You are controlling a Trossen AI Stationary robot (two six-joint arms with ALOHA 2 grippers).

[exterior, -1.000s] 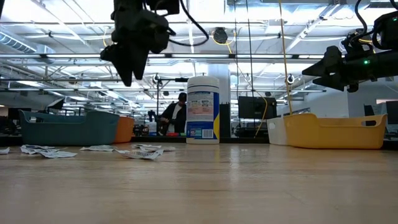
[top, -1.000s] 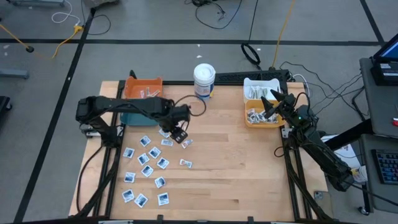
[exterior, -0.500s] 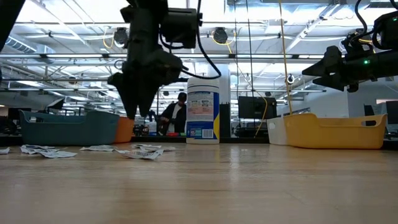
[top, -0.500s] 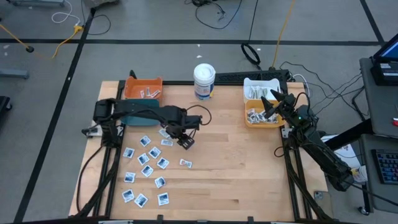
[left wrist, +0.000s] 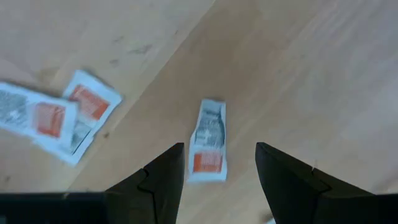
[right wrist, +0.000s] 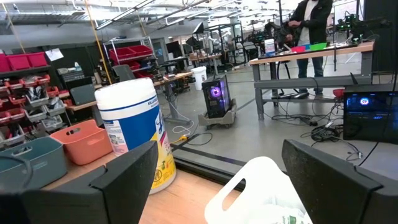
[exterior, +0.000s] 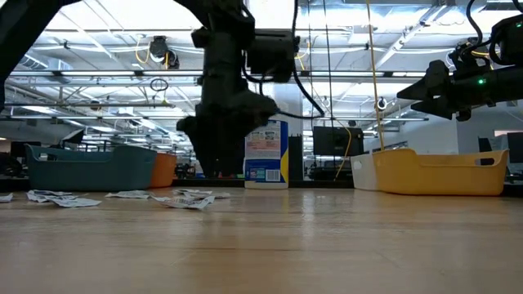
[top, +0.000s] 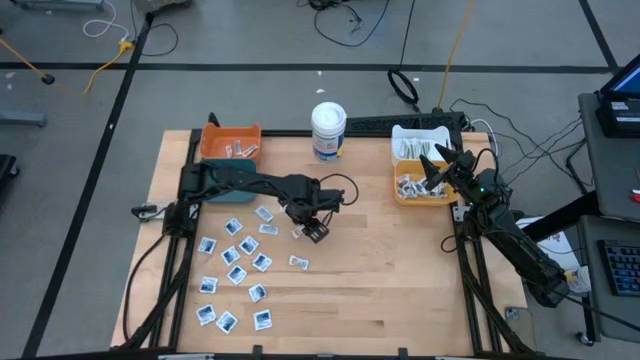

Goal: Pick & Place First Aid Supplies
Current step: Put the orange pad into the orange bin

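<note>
My left gripper [top: 315,230] hangs open a little above the wooden table [top: 400,280], pointing down. In the left wrist view a small white packet with an orange mark [left wrist: 208,146] lies flat on the wood between and just beyond its two fingers [left wrist: 163,177], untouched. Two more orange-marked packets [left wrist: 68,115] lie beside it, overlapping. Several white-and-blue sachets [top: 236,268] are scattered flat over the table's left half. My right gripper [top: 440,166] waits open and level over the yellow bin [top: 404,197] at the right.
An orange bin [top: 230,142] and a teal bin [top: 214,188] stand at the back left, the teal one partly under my left arm. A white tub with a blue label [top: 328,130] stands at the back middle, a white bin [top: 418,140] behind the yellow one.
My left gripper has moved toward the table's right edge and come down toward the table, still pointing down and just as open. It now hangs over the small orange-marked packet. No packet has moved.
</note>
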